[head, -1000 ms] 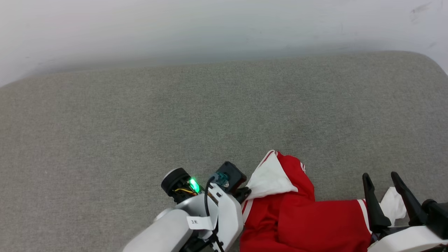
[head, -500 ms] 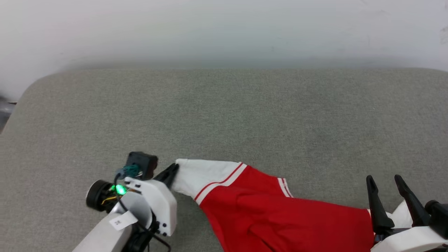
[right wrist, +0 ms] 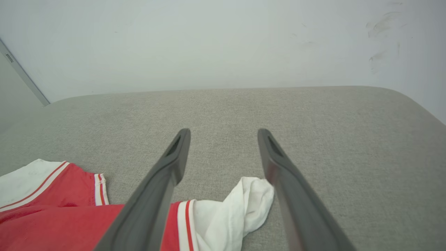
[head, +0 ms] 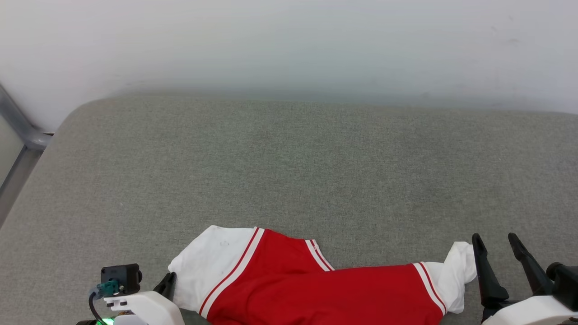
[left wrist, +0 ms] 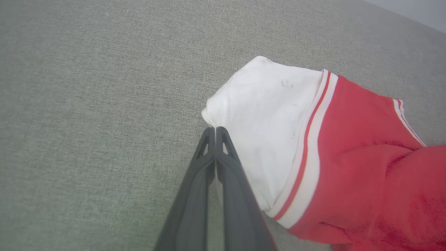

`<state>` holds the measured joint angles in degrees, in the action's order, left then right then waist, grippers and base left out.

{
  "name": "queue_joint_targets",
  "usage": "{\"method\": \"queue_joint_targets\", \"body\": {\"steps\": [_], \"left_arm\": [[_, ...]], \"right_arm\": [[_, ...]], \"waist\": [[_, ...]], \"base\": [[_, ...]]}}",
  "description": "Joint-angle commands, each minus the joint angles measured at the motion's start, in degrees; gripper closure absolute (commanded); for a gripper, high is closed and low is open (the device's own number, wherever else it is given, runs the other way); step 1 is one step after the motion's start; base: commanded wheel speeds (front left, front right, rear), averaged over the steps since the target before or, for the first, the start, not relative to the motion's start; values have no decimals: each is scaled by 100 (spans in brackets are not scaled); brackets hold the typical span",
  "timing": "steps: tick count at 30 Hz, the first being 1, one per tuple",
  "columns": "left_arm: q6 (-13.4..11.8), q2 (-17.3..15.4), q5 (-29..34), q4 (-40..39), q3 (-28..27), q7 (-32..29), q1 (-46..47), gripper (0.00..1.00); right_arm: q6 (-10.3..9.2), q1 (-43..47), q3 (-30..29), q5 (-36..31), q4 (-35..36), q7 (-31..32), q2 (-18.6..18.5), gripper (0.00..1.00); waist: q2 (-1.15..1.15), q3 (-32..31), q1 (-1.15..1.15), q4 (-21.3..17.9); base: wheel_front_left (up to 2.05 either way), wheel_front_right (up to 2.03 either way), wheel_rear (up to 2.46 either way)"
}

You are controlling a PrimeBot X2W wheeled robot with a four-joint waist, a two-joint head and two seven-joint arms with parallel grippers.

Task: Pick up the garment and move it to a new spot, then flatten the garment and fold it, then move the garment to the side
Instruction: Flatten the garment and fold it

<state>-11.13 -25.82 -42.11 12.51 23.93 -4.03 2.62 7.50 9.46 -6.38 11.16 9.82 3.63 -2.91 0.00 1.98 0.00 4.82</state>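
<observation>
The garment (head: 325,293) is lying along the cushion's (head: 289,158) near edge, and it is now reading as a long, opened-out band rather than the heap it was a second ago. Back then its left cuff (head: 212,262) was standing folded in a peak against the red body, and half a second ago it was being drawn out into a narrow tongue. Now it is spreading broad and nearly flat toward the cushion's near left corner. The head camera has been swinging too, so the shift of the whole picture is not counting as movement of the cloth, but the change in the garment's shape is. The right cuff (head: 456,271) is trailing toward the cushion's near right side, twisted and bunched. For the task, this is looking like flattening getting under way. One sleeve is opened and the other is not, while the body is running out below the view, so its state cannot be told. Folding is not yet beginning. The left end effector (left wrist: 215,129) is sitting low at the cushion's near left, its fingers pressed together with their tips on the very corner of the left cuff, seemingly pinching that hem. The right end effector (head: 493,239) is hovering at the cushion's near right, fingers spread wide, holding nothing and pointing toward the wall (head: 289,45) behind the cushion. In its wrist view the right cuff is lying between and beneath the two fingers, and whether they are touching it I cannot tell.
</observation>
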Motion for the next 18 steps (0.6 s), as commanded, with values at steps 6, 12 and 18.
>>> {"method": "queue_joint_targets", "body": {"steps": [6,12,18], "left_arm": [[67,143,244,-137,-28,761,160,0],[44,146,581,-463,-94,1497,298,0],[2,216,852,-873,-79,1781,392,0]], "right_arm": [[-2,83,-35,45,-38,84,5,0],[-3,89,-182,167,-215,425,5,0],[-2,-109,-560,215,-780,1288,5,0]], "waist": [[0,-163,0,-9],[0,-226,0,-25],[0,-189,0,9]], "base": [[0,0,0],[0,0,0],[0,0,0]]}}
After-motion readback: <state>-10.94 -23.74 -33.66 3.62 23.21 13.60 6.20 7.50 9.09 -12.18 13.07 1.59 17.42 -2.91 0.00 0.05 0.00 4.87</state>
